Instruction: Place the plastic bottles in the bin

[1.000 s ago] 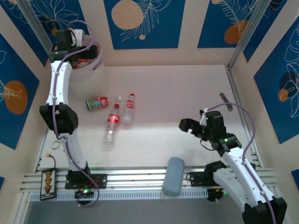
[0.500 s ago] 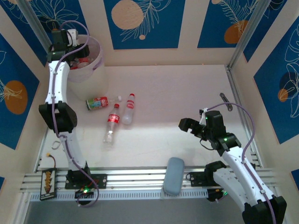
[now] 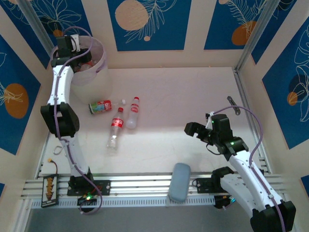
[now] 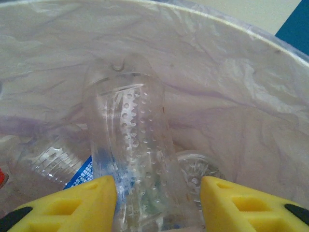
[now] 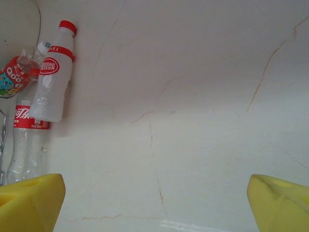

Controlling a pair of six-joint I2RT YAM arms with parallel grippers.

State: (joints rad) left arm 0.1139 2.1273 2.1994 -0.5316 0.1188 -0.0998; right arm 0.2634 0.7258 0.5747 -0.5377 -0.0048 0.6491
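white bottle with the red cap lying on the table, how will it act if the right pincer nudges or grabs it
The white bottle lies on its side, so a nudge would probably roll it. It looks empty and thin-walled, likely light and apt to dent. Its smooth plastic may slip between the right pincer fingers.

Clear dimpled plastic bottle (image 4: 129, 159), translucent crinkled bin (image 4: 231, 82) liner, matt cracked table (image 5: 193, 121)

White arms, black joints, purple cables — each pincer's pads (image 4: 87, 203) yellow.
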